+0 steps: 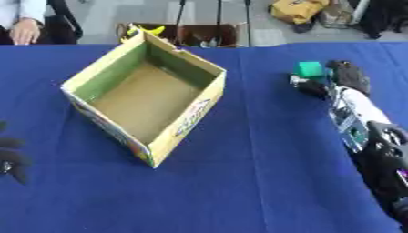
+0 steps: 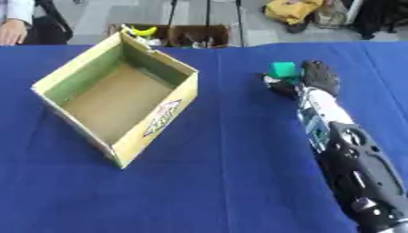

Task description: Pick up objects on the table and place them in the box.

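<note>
A table (image 1: 263,182) covered in a blue cloth fills most of both views, and a grey floor is seen beyond its far edge. On that floor a low brown crate (image 1: 209,35) stands just behind the table, a yellow bag (image 1: 296,9) lies farther back to the right, and thin dark poles rise near the crate. A person's hand (image 1: 25,31) rests at the far left edge of the table and touches nothing of the task.

An open cardboard box (image 1: 199,109) is set on the left half of the table, turned at an angle, its brown bottom bare; a yellow thing (image 2: 144,31) shows just past its far corner. The cloth between the box and the right arm is crossed only by a fold.

The right hand (image 2: 318,77) is stretched toward the far right part of the table, well apart from the box. A small green block (image 2: 283,69) is found there, pinched between the thumb on its near side and the dark curled fingers on its right. Whether the block touches the cloth cannot be told.

Dark fingers of the left hand (image 1: 11,157) show at the lower left edge; their state cannot be told
</note>
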`<state>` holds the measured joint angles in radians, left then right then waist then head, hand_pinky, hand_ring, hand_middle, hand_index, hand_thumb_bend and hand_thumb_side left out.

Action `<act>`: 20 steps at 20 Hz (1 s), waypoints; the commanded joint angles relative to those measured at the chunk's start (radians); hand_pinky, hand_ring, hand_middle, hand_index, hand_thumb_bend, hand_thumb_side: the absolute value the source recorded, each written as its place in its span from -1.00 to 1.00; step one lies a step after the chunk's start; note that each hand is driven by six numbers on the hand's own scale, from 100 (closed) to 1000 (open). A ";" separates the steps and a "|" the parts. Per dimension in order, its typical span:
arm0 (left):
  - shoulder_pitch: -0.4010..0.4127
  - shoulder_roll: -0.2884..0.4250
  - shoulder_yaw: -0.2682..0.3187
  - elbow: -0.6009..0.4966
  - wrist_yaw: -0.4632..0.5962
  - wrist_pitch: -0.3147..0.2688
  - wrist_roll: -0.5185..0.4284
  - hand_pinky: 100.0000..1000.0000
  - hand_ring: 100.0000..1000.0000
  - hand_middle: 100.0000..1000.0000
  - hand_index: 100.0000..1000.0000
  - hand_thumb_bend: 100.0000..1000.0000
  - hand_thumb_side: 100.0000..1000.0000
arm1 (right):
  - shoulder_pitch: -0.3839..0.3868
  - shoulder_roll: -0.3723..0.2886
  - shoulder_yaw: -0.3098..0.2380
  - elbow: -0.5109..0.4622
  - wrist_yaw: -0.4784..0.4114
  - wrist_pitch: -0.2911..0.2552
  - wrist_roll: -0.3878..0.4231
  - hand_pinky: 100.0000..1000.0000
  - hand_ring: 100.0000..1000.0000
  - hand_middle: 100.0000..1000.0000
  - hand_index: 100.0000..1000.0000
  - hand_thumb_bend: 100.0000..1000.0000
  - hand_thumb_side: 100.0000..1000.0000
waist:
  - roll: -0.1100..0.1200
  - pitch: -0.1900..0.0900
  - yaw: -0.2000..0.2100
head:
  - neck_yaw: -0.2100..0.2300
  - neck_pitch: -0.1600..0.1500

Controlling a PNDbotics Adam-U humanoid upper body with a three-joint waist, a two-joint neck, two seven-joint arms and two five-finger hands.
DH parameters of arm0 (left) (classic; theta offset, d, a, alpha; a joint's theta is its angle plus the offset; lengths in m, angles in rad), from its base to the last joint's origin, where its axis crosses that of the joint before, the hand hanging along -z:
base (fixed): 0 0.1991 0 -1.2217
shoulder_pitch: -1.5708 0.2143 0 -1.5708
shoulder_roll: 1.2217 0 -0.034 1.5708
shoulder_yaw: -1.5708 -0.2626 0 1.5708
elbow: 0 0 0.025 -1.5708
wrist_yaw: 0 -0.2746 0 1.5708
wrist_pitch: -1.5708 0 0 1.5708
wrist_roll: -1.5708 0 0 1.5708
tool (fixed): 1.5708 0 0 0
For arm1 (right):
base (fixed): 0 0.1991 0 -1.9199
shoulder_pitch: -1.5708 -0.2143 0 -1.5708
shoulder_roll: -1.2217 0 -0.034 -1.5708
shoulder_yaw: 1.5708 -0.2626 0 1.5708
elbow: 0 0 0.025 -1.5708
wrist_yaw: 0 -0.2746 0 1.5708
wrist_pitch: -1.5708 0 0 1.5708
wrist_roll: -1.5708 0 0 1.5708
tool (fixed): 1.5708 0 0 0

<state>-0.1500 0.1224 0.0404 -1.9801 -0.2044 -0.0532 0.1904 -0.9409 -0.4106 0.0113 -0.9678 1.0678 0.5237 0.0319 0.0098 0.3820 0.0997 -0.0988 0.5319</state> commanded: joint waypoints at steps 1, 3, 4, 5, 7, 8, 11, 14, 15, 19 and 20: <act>-0.009 0.002 -0.001 -0.020 -0.002 -0.001 -0.004 -0.64 -0.26 -0.06 0.54 -1.00 0.85 | -0.020 -0.014 -0.008 -0.006 -0.024 0.003 -0.025 0.49 0.61 0.35 0.71 0.10 0.75 | 0.001 -0.017 0.002 | -0.002 -0.013; -0.009 0.002 -0.001 -0.020 -0.002 -0.001 -0.004 -0.64 -0.26 -0.06 0.54 -1.00 0.85 | -0.019 -0.014 -0.006 -0.003 -0.035 0.004 -0.035 0.48 0.58 0.32 0.69 0.08 0.71 | 0.001 -0.016 0.002 | -0.002 -0.011; -0.009 0.002 -0.001 -0.020 -0.002 -0.001 -0.004 -0.64 -0.26 -0.06 0.54 -1.00 0.85 | -0.019 -0.014 -0.006 -0.003 -0.041 0.004 -0.040 0.47 0.57 0.30 0.68 0.06 0.70 | 0.002 -0.016 0.001 | -0.002 -0.011; -0.008 0.002 -0.001 -0.020 -0.002 -0.001 -0.005 -0.64 -0.26 -0.06 0.54 -1.00 0.85 | -0.018 -0.014 -0.006 -0.004 -0.047 0.004 -0.046 0.46 0.54 0.28 0.66 0.04 0.68 | 0.002 -0.015 0.001 | -0.002 -0.011; -0.008 0.002 -0.002 -0.020 -0.003 0.001 -0.006 -0.64 -0.26 -0.06 0.54 -1.00 0.85 | -0.018 -0.015 -0.008 -0.012 -0.061 0.005 -0.065 0.42 0.52 0.26 0.64 0.02 0.67 | 0.002 -0.015 0.000 | -0.001 -0.011; -0.008 0.002 -0.002 -0.020 -0.003 0.001 -0.007 -0.64 -0.26 -0.06 0.54 -1.00 0.85 | -0.018 -0.015 -0.007 -0.016 -0.068 0.005 -0.075 0.41 0.52 0.26 0.64 0.01 0.66 | 0.002 -0.015 -0.001 | 0.000 -0.010; -0.008 0.002 -0.002 -0.020 -0.004 0.002 -0.008 -0.64 -0.26 -0.06 0.54 -1.00 0.85 | -0.018 -0.015 -0.004 -0.021 -0.088 0.005 -0.097 0.39 0.48 0.23 0.61 -0.01 0.61 | 0.003 -0.014 -0.001 | 0.000 -0.010; -0.007 0.001 -0.002 -0.020 -0.004 0.002 -0.009 -0.64 -0.26 -0.06 0.54 -1.00 0.85 | -0.017 -0.015 -0.002 -0.021 -0.105 0.006 -0.112 0.37 0.45 0.20 0.58 -0.04 0.53 | 0.003 -0.014 -0.001 | 0.001 -0.010; -0.007 0.001 -0.002 -0.020 -0.004 0.002 -0.009 -0.64 -0.26 -0.06 0.54 -1.00 0.85 | -0.016 -0.016 -0.001 -0.021 -0.109 0.006 -0.116 0.36 0.44 0.19 0.57 -0.05 0.48 | 0.004 -0.014 -0.002 | 0.001 -0.011; -0.008 0.001 -0.002 -0.020 -0.004 0.002 -0.009 -0.64 -0.26 -0.06 0.54 -1.00 0.85 | -0.016 -0.017 0.000 -0.016 -0.127 0.008 -0.126 0.34 0.40 0.16 0.55 -0.08 0.37 | 0.004 -0.013 -0.002 | 0.000 -0.012; -0.008 0.001 -0.002 -0.020 -0.004 0.002 -0.009 -0.64 -0.26 -0.06 0.54 -1.00 0.85 | -0.016 -0.017 0.000 -0.015 -0.130 0.008 -0.128 0.34 0.40 0.16 0.55 -0.08 0.37 | 0.004 -0.013 -0.002 | 0.000 -0.013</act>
<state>-0.1500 0.1220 0.0402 -1.9801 -0.2044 -0.0502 0.1836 -0.9408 -0.4096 0.0129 -0.9660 0.9469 0.5302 -0.0892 0.0126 0.3874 0.0982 -0.0989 0.5301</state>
